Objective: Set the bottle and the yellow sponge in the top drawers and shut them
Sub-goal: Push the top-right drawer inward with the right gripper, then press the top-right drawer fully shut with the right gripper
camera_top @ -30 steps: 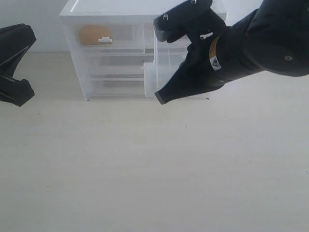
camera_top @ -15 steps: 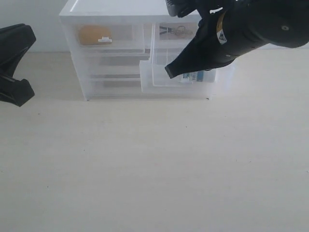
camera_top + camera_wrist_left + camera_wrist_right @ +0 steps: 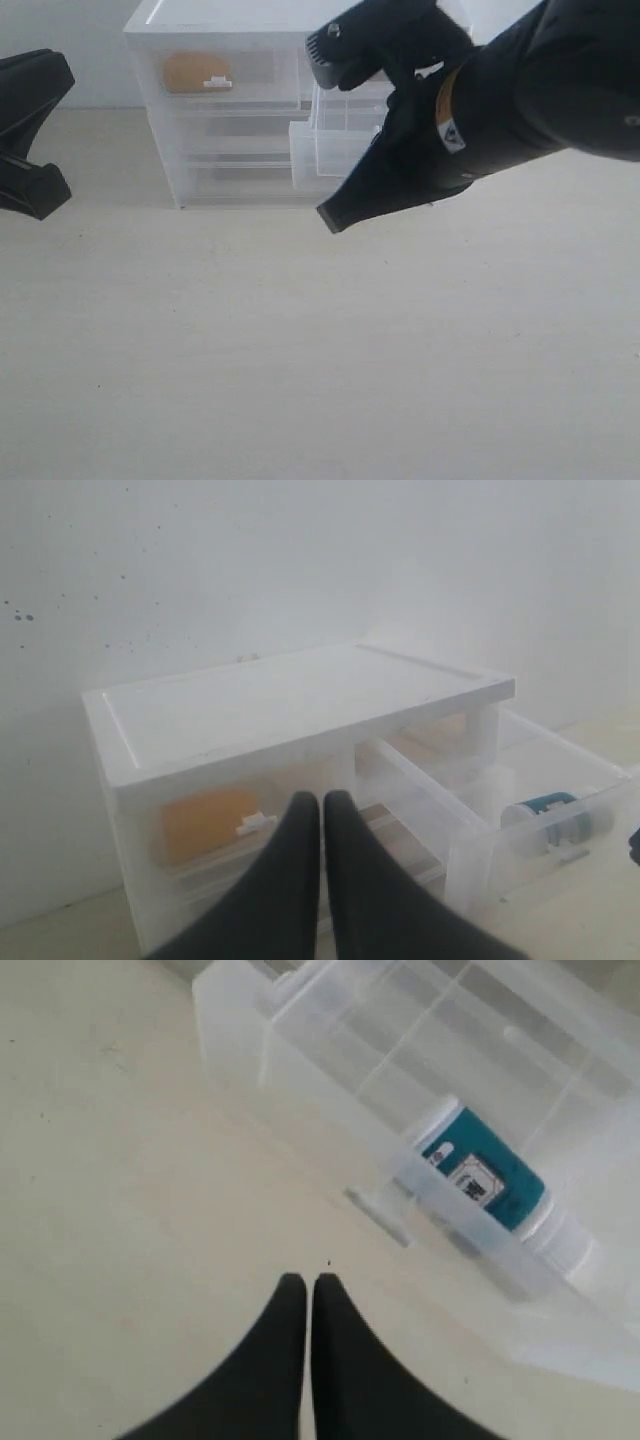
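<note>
Risk: a crooked shove could jam the open top drawer (image 3: 320,1100) with the bottle (image 3: 485,1182) lying inside — the right gripper (image 3: 307,1280), fingers pinched together and empty, sits before its handle (image 3: 380,1215). The left gripper (image 3: 322,798) is the same — the yellow sponge (image 3: 190,72) sits in the shut drawer (image 3: 265,72).

You see the bottle (image 3: 487,1182) white with a teal label (a white patch on it), the yellow sponge (image 3: 190,72) orange-yellow, the top drawers (image 3: 262,70) frosted clear, the table (image 3: 300,350) pale cream.

We see a pale tabletop (image 3: 300,350). One see-through drawer box (image 3: 230,140) with a white top stands on it at the back.
</note>
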